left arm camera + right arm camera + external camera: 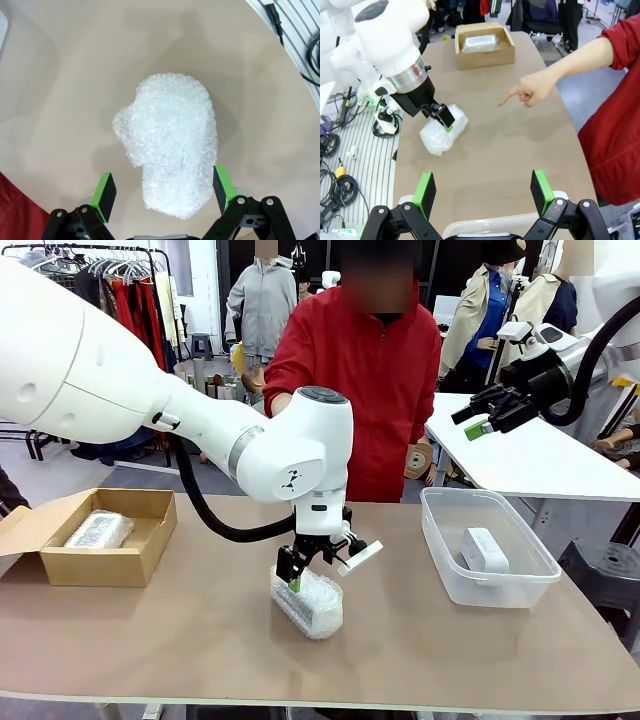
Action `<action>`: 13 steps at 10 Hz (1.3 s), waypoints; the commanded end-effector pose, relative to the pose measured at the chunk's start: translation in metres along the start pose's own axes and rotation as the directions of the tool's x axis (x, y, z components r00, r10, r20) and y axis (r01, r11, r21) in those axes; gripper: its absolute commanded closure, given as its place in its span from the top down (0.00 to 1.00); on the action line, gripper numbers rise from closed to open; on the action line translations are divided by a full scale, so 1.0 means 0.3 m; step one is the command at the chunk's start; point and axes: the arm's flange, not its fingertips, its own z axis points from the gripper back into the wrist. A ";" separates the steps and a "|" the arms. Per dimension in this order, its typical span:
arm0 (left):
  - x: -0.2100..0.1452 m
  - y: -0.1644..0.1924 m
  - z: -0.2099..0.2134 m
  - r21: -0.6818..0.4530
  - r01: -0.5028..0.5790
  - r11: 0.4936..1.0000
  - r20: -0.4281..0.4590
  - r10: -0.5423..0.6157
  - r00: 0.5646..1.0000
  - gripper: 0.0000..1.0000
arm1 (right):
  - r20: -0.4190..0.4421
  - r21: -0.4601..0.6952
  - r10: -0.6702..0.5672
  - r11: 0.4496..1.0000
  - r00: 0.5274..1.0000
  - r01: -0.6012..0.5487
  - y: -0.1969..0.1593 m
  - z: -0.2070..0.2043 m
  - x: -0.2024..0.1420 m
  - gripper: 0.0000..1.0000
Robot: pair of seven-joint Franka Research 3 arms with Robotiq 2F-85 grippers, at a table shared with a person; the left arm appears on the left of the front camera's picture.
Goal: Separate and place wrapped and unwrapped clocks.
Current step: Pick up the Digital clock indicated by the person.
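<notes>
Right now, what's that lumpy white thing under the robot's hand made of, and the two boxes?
The lumpy bundle looks like clear bubble wrap: tiny shiny bubbles cover it. The brown box looks like matte cardboard, with folded flaps. The tub seems clear, glossy plastic; you can see through its walls.

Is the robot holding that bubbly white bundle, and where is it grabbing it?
Not yet. The left hand is open, fingers either side of one end of the bubble-wrapped clock on the table. The right hand is open and holds nothing.

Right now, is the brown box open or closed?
Open. The cardboard box has its flap folded out, and a bubble-wrapped clock shows inside.
</notes>
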 end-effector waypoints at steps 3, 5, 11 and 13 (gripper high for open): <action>-0.008 -0.035 -0.058 0.015 -0.057 0.998 0.020 0.057 0.998 1.00 | 0.002 -0.005 -0.004 1.000 1.000 0.004 -0.007 0.009 0.014 1.00; -0.016 -0.040 -0.082 0.005 -0.056 0.998 0.021 0.056 0.998 1.00 | 0.002 -0.005 -0.004 1.000 1.000 0.004 -0.007 0.009 0.014 1.00; -0.040 -0.048 -0.131 -0.047 -0.064 0.997 0.018 0.065 0.998 0.53 | 0.002 -0.005 -0.004 1.000 1.000 0.004 -0.007 0.009 0.014 1.00; -0.044 -0.046 -0.127 -0.041 -0.066 0.997 0.014 0.067 0.998 0.14 | 0.002 -0.005 -0.004 1.000 1.000 0.004 -0.007 0.009 0.014 1.00</action>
